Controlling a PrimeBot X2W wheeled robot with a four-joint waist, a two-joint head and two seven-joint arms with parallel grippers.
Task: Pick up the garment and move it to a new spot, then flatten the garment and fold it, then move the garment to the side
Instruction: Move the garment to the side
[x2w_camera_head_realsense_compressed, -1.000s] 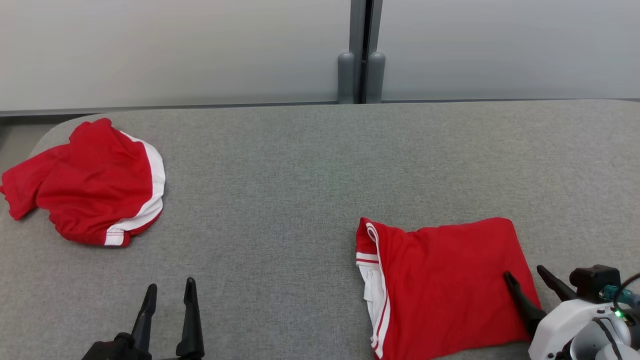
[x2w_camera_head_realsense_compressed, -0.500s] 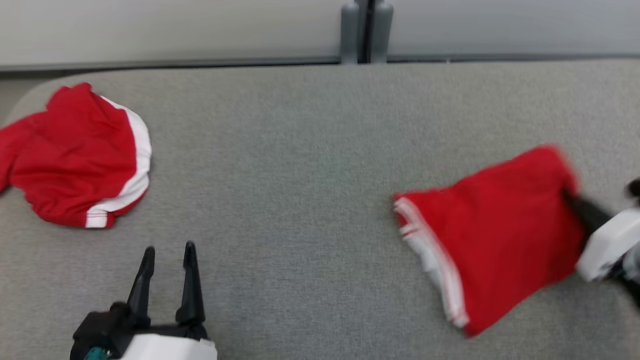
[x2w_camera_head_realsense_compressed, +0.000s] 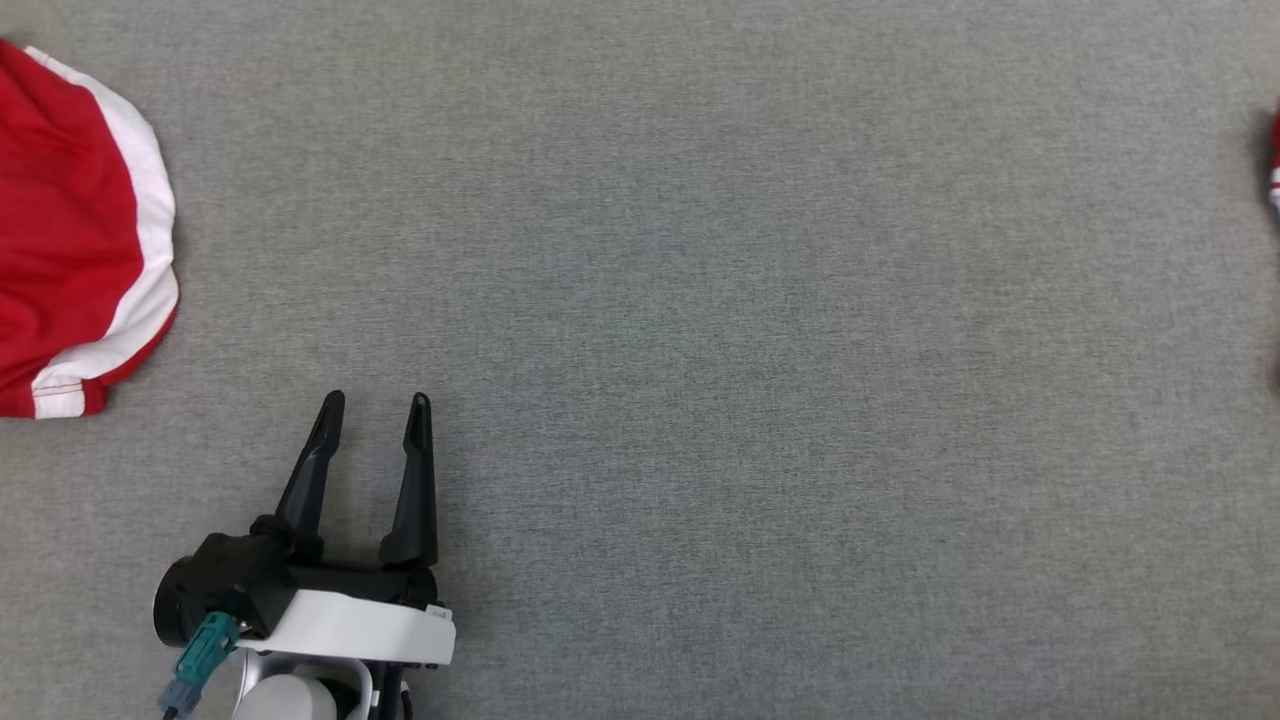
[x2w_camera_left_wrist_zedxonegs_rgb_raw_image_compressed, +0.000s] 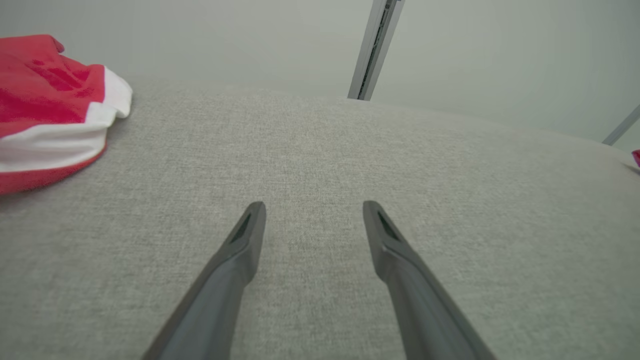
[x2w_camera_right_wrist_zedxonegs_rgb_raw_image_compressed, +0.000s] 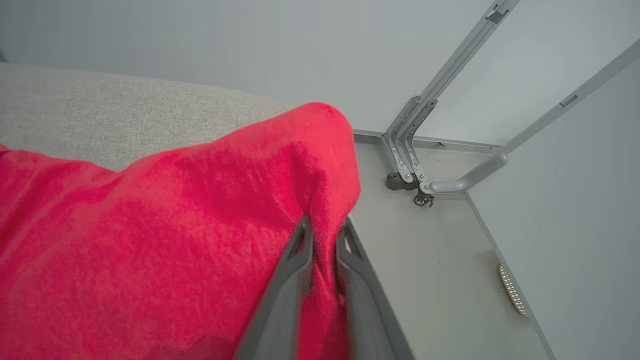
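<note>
In the right wrist view my right gripper (x2w_camera_right_wrist_zedxonegs_rgb_raw_image_compressed: 325, 222) is shut on a fold of the red garment (x2w_camera_right_wrist_zedxonegs_rgb_raw_image_compressed: 175, 225), which bunches up over the grey table's right end (x2w_camera_right_wrist_zedxonegs_rgb_raw_image_compressed: 100, 115). The head view catches just a sliver of this garment (x2w_camera_head_realsense_compressed: 1275, 160) at the right border. My left gripper (x2w_camera_head_realsense_compressed: 377, 400) hovers at the lower left of the table, open with nothing between its fingers, as the left wrist view confirms for that gripper (x2w_camera_left_wrist_zedxonegs_rgb_raw_image_compressed: 314, 205).
A second red garment with white trim (x2w_camera_head_realsense_compressed: 60, 230) lies crumpled at the table's left side, also in the left wrist view (x2w_camera_left_wrist_zedxonegs_rgb_raw_image_compressed: 45, 100). Past the table's right end are pale floor (x2w_camera_right_wrist_zedxonegs_rgb_raw_image_compressed: 440, 260), a metal frame leg (x2w_camera_right_wrist_zedxonegs_rgb_raw_image_compressed: 415, 150) and grey wall panels.
My right gripper closed on the folded garment's right edge and dragged it rightward to the table's end. The head camera tilted down, so the wall left the picture. The left gripper stayed open.
</note>
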